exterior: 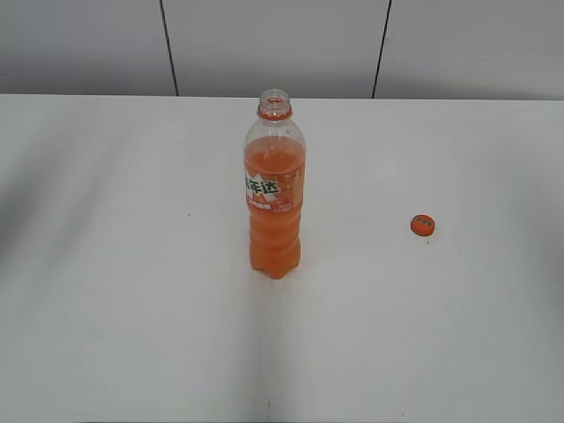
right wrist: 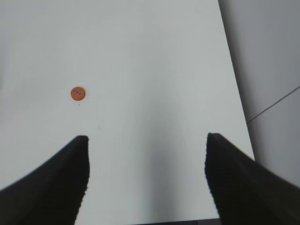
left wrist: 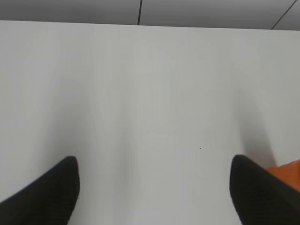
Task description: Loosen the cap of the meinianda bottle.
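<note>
The meinianda bottle [exterior: 274,198] stands upright mid-table with an open neck and no cap on it. A sliver of its orange body shows at the right edge of the left wrist view [left wrist: 289,169]. The orange cap [exterior: 422,225] lies flat on the table to the bottle's right; it also shows in the right wrist view [right wrist: 77,93]. My left gripper [left wrist: 153,176] is open and empty over bare table, left of the bottle. My right gripper [right wrist: 146,154] is open and empty, with the cap ahead to its left. Neither gripper shows in the exterior view.
The white table [exterior: 132,264] runs to a grey panelled wall [exterior: 282,44] at the back. Its right edge [right wrist: 234,89] shows in the right wrist view, with grey floor beyond it.
</note>
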Motion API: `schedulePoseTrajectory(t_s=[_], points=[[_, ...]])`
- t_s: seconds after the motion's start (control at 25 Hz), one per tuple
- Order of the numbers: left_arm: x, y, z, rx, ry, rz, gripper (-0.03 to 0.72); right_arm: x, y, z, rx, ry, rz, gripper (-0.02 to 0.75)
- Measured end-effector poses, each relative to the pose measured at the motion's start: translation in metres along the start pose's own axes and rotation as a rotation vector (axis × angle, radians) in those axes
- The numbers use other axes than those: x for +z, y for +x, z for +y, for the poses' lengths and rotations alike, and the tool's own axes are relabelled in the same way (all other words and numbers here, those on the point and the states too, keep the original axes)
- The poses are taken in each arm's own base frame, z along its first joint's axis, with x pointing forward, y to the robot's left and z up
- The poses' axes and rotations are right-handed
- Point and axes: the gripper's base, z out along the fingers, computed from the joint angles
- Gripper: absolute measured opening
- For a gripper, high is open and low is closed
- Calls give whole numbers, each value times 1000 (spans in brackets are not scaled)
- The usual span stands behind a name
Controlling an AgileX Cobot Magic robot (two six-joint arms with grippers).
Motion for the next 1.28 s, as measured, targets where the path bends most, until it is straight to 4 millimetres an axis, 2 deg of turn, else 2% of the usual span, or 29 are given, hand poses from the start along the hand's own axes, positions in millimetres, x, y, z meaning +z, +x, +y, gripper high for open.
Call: schedulePoseTrajectory(t_s=[0.28,0.6,0.76,1.04,1.28], points=[[-37,4,-5,15,7,-78,591,-4,47,2,-6,5,-14,577],[-86,19,-10,33,15,-192,591,8,96,5,-5,-4,-37,577],[-106,45,-12,38,17,-247,591,15,116,8,-1,-13,-60,577],[-115,101,-10,40,15,-291,591,27,148,10,3,-17,-121,577],[-133,136,-10,56,14,-359,591,23,159,11,11,-22,-176,577]])
